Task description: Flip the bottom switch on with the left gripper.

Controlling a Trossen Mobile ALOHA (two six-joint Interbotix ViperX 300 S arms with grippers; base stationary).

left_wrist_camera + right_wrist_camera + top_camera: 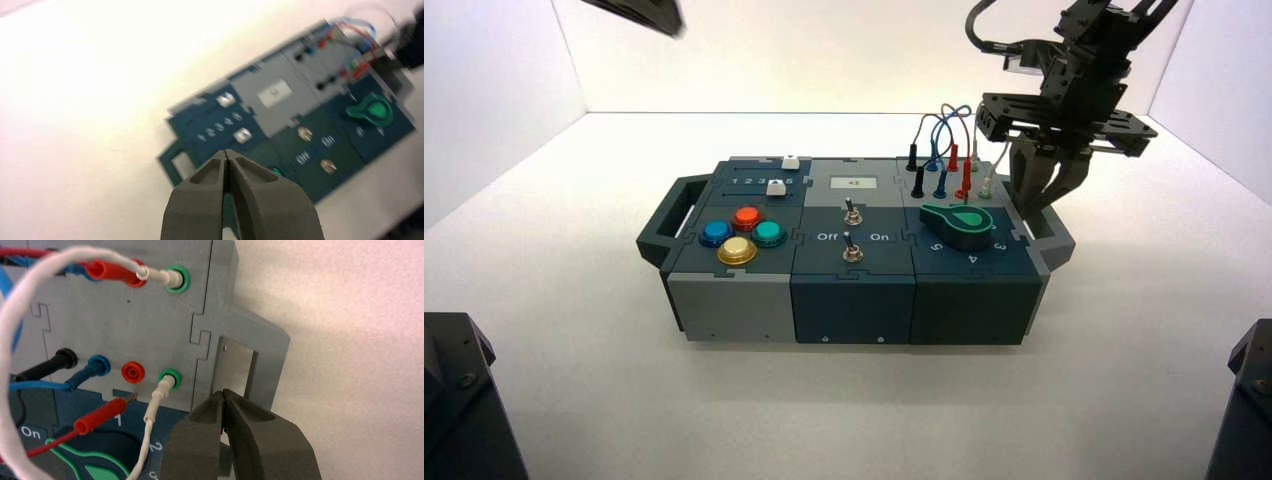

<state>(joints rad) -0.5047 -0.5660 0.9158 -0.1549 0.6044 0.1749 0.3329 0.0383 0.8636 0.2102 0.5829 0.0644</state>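
Note:
The bottom switch is a small silver toggle between the white "Off" and "On" lettering at the front middle of the box. It shows blurred in the left wrist view. My left gripper is shut and empty, high above the table behind and to the left of the box, far from the switch. Only a dark part of it shows at the top left of the high view. My right gripper is shut and empty, just above the box's right handle; it also shows in the high view.
A second, unlettered toggle stands just behind the bottom switch. Coloured buttons and two sliders are on the box's left. A green knob and plugged wires are on its right. White walls enclose the table.

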